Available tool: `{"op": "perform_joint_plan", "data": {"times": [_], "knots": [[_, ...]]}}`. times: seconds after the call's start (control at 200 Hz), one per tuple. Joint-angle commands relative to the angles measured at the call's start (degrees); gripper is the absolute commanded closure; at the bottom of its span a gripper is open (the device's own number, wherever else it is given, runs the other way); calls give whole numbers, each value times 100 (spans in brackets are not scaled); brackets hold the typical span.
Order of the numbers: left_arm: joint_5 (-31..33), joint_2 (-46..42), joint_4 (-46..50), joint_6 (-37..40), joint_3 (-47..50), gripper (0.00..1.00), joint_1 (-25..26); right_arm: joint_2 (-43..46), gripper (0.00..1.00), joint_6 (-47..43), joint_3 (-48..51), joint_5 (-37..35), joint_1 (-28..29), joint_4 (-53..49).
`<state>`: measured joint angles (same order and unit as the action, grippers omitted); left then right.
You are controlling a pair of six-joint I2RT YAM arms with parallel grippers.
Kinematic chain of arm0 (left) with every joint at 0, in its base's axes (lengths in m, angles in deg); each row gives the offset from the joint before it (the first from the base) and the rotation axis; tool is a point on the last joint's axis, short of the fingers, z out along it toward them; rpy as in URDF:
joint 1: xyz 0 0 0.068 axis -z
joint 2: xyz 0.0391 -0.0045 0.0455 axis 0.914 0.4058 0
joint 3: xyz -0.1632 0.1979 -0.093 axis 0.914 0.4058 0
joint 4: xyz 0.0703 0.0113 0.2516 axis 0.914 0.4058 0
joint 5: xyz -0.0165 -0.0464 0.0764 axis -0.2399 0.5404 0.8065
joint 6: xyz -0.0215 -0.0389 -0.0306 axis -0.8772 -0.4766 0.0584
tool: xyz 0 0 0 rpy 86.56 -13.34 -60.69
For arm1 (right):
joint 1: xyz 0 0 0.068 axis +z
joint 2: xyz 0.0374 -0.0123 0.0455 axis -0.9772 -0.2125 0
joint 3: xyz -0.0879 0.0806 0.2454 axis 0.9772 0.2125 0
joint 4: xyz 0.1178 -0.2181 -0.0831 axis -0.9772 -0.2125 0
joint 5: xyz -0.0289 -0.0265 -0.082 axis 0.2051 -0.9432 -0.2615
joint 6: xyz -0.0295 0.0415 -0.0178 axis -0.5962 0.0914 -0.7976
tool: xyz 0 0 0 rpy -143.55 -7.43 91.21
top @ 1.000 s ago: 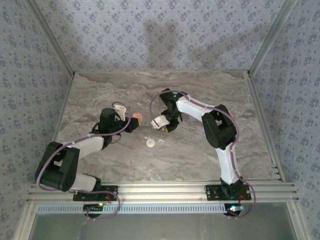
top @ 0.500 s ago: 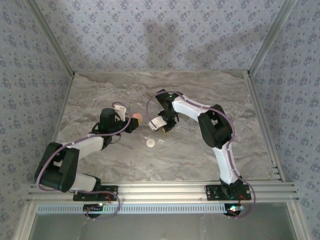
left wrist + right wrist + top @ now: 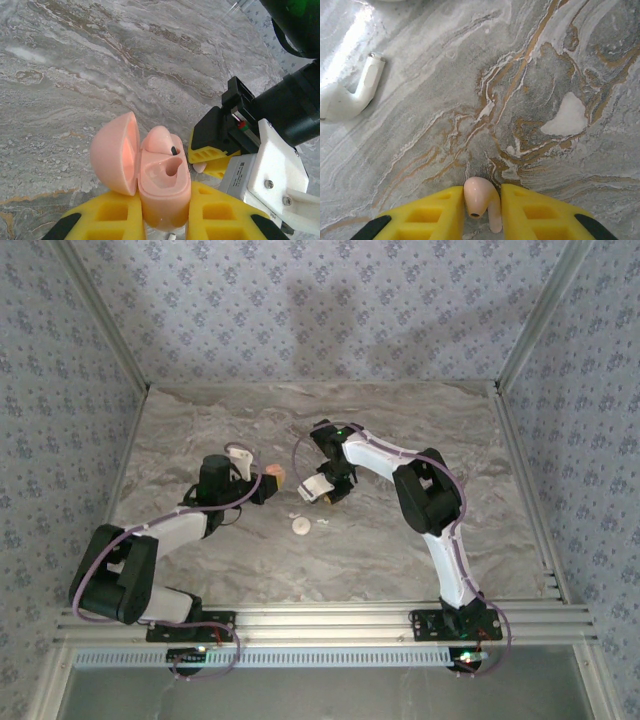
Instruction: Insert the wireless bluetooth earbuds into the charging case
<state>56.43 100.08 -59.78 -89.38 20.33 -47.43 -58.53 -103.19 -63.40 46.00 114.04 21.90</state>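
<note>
My left gripper (image 3: 165, 199) is shut on the pink charging case (image 3: 165, 185), which it holds upright with the lid (image 3: 112, 152) swung open to the left. One pink earbud (image 3: 161, 139) sits in the far slot and the near slot is hollow. From above, the case (image 3: 275, 477) is left of centre. My right gripper (image 3: 482, 197) points down at the marble table, its yellow fingers (image 3: 437, 210) pressed on both sides of a second pink earbud (image 3: 479, 196) lying on the surface. This gripper (image 3: 328, 496) stands just right of the case.
A white earbud (image 3: 347, 97) lies on the table to the upper left in the right wrist view. A white round disc (image 3: 300, 526) and a small white bit (image 3: 321, 522) lie in front of the two grippers. Patterned walls enclose the table on three sides.
The right gripper's fingers have narrowed onto the pink earbud, and the right arm has shifted slightly left. The left arm and the case have not moved.
</note>
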Motion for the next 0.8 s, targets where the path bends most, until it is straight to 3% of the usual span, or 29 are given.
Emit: {"op": "perform_joint_plan", "data": {"times": [0.0,0.255,0.795], "knots": [[-161,-111,-34,95,-171,98,-46,-164,74,-86,-126,-70,10,-116],[-154,-114,66,108,-224,98,-44,142,76,71,103,290,-2,127],[-194,-91,205,226,-362,98,134,2626,77,2466,2516,2843,-525,2277]]}}
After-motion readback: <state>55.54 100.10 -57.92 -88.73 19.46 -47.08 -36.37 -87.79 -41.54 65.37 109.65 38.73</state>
